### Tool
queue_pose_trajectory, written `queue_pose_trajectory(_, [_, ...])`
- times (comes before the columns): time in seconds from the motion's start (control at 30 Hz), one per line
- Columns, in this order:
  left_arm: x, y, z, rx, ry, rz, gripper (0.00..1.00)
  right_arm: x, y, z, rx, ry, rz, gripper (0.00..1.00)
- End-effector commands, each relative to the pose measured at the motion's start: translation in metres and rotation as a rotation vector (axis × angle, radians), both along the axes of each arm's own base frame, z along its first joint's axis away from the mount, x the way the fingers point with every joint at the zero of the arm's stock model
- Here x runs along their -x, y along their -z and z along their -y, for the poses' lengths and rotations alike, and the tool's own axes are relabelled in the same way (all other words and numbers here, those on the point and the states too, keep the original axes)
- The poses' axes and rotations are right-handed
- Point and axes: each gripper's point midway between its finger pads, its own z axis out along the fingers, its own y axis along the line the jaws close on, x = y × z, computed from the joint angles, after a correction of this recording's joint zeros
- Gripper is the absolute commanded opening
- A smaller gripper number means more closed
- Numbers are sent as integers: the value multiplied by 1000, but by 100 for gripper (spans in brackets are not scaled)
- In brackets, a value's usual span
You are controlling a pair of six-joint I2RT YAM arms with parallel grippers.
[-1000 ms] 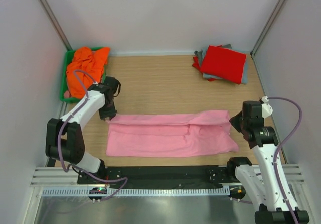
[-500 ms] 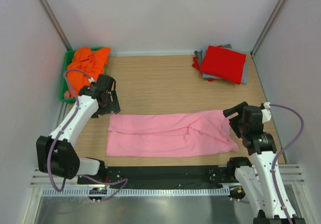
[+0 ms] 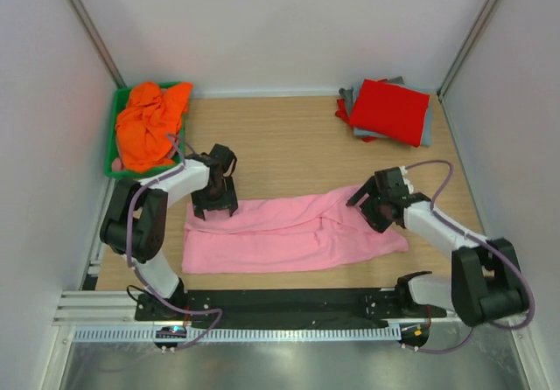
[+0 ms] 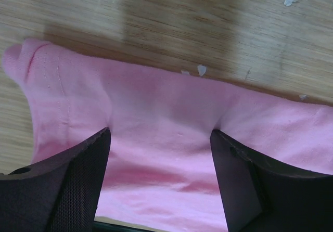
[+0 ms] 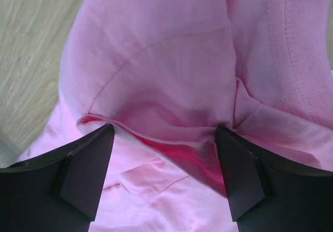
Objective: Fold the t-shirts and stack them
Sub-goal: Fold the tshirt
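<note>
At the near edge of the wooden table (image 3: 289, 145), a light pink t-shirt (image 3: 289, 237) lies flat in a long band. Its long axis runs left to right between the two arms, and a loose lengthwise fold shows along its far side.

The left gripper (image 3: 214, 210) bears down on the band's far-left corner and the right gripper (image 3: 368, 212) on its far-right end. Each arm is therefore the nearer one to its own end of the cloth.

Seen from the left wrist, the left gripper (image 4: 161, 175) stands wide open. Its dark fingers (image 4: 73, 185) straddle smooth pink cloth just short of the shirt's far edge, and nothing is pinched between them. The right wrist view shows the right gripper (image 5: 164, 175) spread just as wide over a rumpled ridge with a curved seam, and it too has hold of nothing.

The cloth lies directly beneath both sets of jaws. The next move looks to depend on closing onto the cloth at its left end first, and at its right end only later.

Farther back on the left, a crumpled orange t-shirt (image 3: 147, 128) fills a green bin (image 3: 110, 149), not yet folded. In the far-right corner, a folded red t-shirt (image 3: 391, 110) tops a small stack, with a grey t-shirt (image 3: 427, 133) showing beneath it.
</note>
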Motion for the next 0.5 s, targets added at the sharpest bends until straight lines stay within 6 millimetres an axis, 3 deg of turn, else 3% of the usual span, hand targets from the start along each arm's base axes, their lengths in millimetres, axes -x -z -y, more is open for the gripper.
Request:
queue_pose_trajectory(0.0, [4,12,7,42,-41,21,78,-35,12,-19,27,-31,29,86])
queue_pose_trajectory(0.07, [20,17,9,43,-29,-5,77,-59,4,-37,32,-90,59,86])
queue_pose_trajectory(0.1, [24,13,14,57,-27,11,77,-63,24,-42,54,-114,-3,86])
queue_pose_trajectory(0.13, [35,16,14,60,-27,-7,77,-89,8,-55,50,-143,37,87])
queue_pose_trajectory(0.17, [41,15,17,74,-31,-8,77,-97,12,-64,73,-193,25,87])
queue_pose_trajectory(0.2, [44,8,21,107,-44,13,77,-104,30,-70,92,-227,-29,87])
queue_pose_trajectory(0.23, [58,11,24,120,-43,-5,77,-134,13,-84,94,-252,8,87])
queue_pose_trajectory(0.27, [66,8,28,151,-43,-12,78,-146,14,-94,105,-282,7,87])
queue_pose_trajectory(0.3, [70,-1,36,193,-47,16,78,-150,35,-104,104,-346,-44,87])
queue_pose_trajectory(0.33, [83,1,35,204,-52,2,78,-178,14,-118,96,-365,0,87])
queue_pose_trajectory(0.4, [99,-4,40,230,-51,1,78,-197,15,-139,81,-453,10,86])
queue_pose_trajectory(0.43, [110,-10,46,287,-76,14,78,-220,12,-152,74,-478,32,86])
queue_pose_trajectory(0.47, [117,-12,51,315,-87,13,78,-228,14,-160,64,-504,38,86])
